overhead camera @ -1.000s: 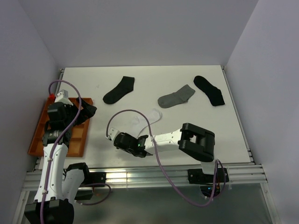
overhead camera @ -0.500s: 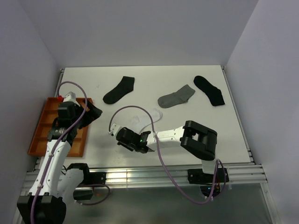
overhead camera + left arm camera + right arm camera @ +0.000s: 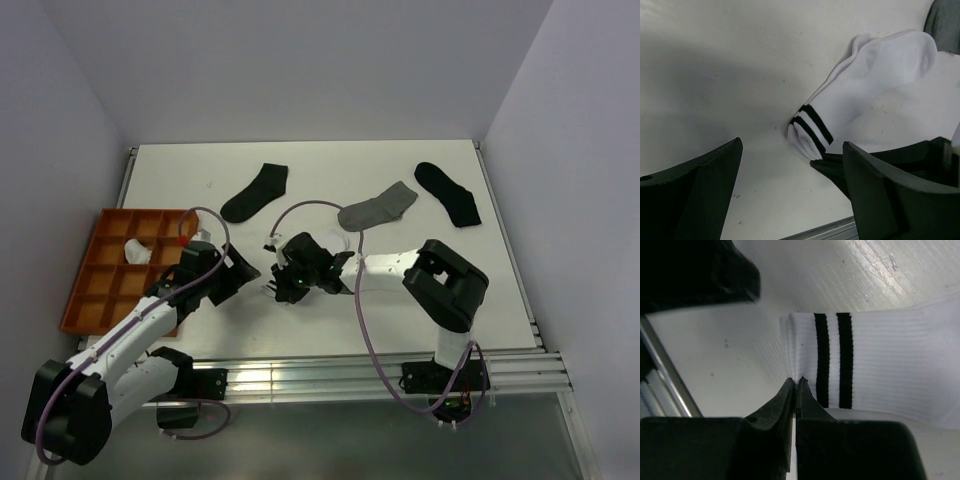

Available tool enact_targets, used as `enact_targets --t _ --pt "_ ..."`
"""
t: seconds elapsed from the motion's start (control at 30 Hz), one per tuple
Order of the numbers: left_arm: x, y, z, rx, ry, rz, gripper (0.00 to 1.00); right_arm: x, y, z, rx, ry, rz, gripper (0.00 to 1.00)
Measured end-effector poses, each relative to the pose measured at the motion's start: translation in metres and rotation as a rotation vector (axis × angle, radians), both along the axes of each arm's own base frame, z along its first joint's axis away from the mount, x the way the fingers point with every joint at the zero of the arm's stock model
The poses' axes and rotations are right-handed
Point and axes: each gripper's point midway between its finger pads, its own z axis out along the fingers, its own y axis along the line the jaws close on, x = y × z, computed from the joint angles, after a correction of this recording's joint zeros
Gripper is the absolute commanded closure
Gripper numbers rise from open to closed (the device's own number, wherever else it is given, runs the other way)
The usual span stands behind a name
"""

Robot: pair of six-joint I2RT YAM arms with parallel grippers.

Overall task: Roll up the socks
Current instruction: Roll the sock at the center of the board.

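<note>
A white sock with two black cuff stripes (image 3: pixel 865 85) lies flat on the table. It is mostly hidden under the right arm in the top view. My right gripper (image 3: pixel 797 381) is shut, its tips pinching the edge of the striped cuff (image 3: pixel 832 360). My left gripper (image 3: pixel 792 145) is open just in front of that cuff, one finger on each side and touching nothing. In the top view the left gripper (image 3: pixel 240 275) and the right gripper (image 3: pixel 283 288) sit close together. A grey sock (image 3: pixel 378 208) lies flat farther back.
Two black socks (image 3: pixel 255 193) (image 3: pixel 448 193) lie flat near the back of the table. An orange divided tray (image 3: pixel 100 290) stands at the left edge with a small white bundle (image 3: pixel 135 250) in one compartment. The table's metal front rail (image 3: pixel 300 375) runs in front of the grippers.
The left arm swung from the orange tray to the middle, beside the right gripper. A white bundle now shows in the tray. The right gripper shut.
</note>
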Motion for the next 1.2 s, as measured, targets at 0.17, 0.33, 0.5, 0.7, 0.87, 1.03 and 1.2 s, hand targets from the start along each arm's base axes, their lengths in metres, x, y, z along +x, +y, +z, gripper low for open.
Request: enact_targets --t 0.17,0.33,0.5,0.7,0.87,1.03,1.2 --pt "-0.007 -0.02 -0.021 -0.041 0.053 -0.009 0.16 0.002 0.004 0.012 0.124 0.141 -0.006 1.0" --pt "-0.015 -0.034 -0.034 -0.076 0.084 -0.005 0.24 0.003 0.004 0.009 0.209 0.293 -0.028 1.0" --pt "-0.018 -0.033 -0.038 -0.097 0.076 0.036 0.28 0.001 -0.002 -0.008 0.225 0.437 -0.065 1.0" --pt "-0.02 -0.026 -0.028 -0.129 -0.003 0.062 0.32 0.001 -0.001 -0.011 0.267 0.548 -0.096 1.0" --pt "-0.023 -0.026 -0.034 -0.128 0.001 0.052 0.44 0.0 -0.004 -0.012 0.319 0.643 -0.13 1.0" --pt "-0.034 -0.026 -0.053 -0.102 0.056 0.035 0.63 0.001 -0.006 -0.012 0.353 0.714 -0.152 1.0" --pt "-0.038 -0.029 -0.059 -0.097 0.075 0.02 0.74 0.001 -0.006 -0.013 0.359 0.736 -0.157 1.0"
